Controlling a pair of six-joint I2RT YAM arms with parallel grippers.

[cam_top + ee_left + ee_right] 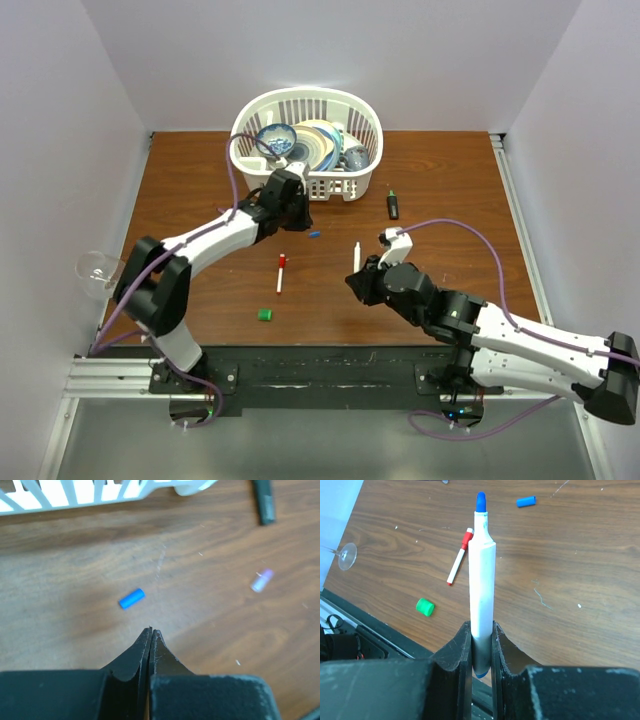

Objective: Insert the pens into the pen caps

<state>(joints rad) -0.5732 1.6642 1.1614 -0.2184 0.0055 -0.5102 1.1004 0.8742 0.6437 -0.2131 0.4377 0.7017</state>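
- Top view: left end effector point(298, 215) hangs just near the basket point(340, 188). The blue cap point(314, 235) lies on the worktop point(450, 190), slightly right of it and nearer. The right end effector point(356, 278) carries a white pen point(356, 255), right of centre.
- Left wrist: fingers clenched together, nothing held. The blue cap point(131, 598) sits just beyond the tips, slightly left. Best to open first, straddle the cap's short side and leave its mouth exposed.
- Right wrist: right end effector point(481, 635) grasps the pen point(482, 570) by its rear, blue tip pointing away. Line tip with cap bore before pushing.
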